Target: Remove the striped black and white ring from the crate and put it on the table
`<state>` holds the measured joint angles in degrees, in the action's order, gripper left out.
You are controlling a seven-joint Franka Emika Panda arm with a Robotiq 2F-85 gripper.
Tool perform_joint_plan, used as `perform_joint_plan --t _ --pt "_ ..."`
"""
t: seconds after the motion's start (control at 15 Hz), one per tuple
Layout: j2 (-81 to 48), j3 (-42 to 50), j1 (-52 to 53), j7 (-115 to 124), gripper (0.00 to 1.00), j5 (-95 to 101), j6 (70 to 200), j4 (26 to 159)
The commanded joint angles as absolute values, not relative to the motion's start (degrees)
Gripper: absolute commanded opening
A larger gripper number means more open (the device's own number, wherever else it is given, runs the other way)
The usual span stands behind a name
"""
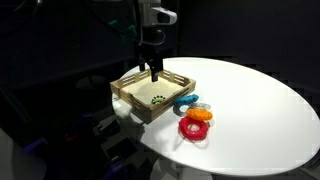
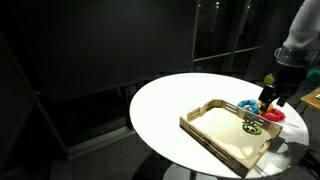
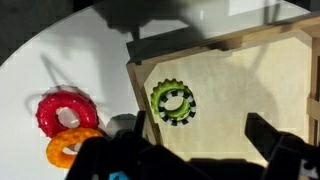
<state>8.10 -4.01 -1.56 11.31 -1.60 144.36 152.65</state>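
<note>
Two small toy rings overlap on the floor of the shallow pale-wood slatted crate [image 3: 220, 42]: the striped black and white ring [image 3: 189, 108] and a yellow-green ring [image 3: 156, 97]. Only the wrist view separates them; both exterior views merge them into one green speck. The gripper [image 1: 153, 72] hangs above the crate, jaws spread wide, holding nothing. A red ring [image 3: 65, 112] lies outside on the round white table [image 1: 260, 110].

crate [image 3: 255, 85] floor: bare beyond two overlapping rings, open from above | walls: slatted sides blocked sideways entry (top only) | yellow-green ring [image 3: 157, 95]: lay against the striped black and white ring [image 3: 191, 106] | tabletop [image 1: 265, 105]: red ring [image 3: 62, 110] and orange ring [image 3: 70, 150] crowded one crate side; wide free room elsewhere
</note>
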Motion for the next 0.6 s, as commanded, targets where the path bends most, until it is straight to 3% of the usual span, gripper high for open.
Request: perform_joint_plan --t 0.0,0.53 --pt "2.35 -3.67 -0.46 12.56 1.0 -1.63 148.12 151.41" --pt "-4.21 -3.24 1.47 12.76 1.0 -1.76 152.91 149.75"
